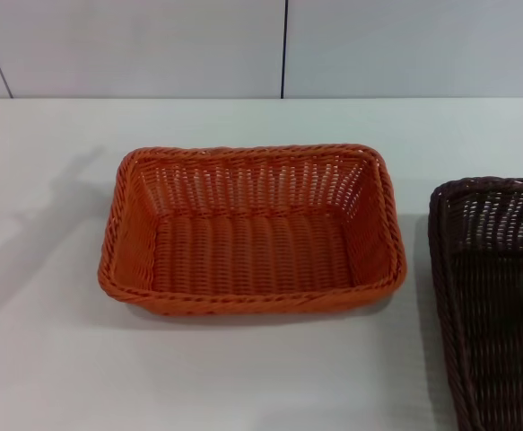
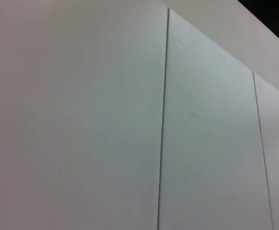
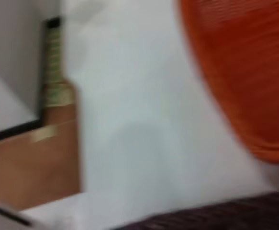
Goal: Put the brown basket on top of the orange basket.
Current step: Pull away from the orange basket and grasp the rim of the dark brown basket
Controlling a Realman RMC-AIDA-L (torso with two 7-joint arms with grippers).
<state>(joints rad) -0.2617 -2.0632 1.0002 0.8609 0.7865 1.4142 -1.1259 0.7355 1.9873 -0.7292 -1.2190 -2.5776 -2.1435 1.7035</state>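
The orange basket stands upright and empty in the middle of the white table. The brown basket stands to its right, cut off by the head view's right and bottom edges, a small gap between the two. In the right wrist view, blurred, the orange basket shows at one side and the brown basket's rim along one edge. The right gripper shows dimly over the brown basket at the head view's right edge. The left wrist view shows only wall panels.
A white panelled wall rises behind the table. In the right wrist view brown floor shows past the table's edge. A soft shadow lies on the table left of the orange basket.
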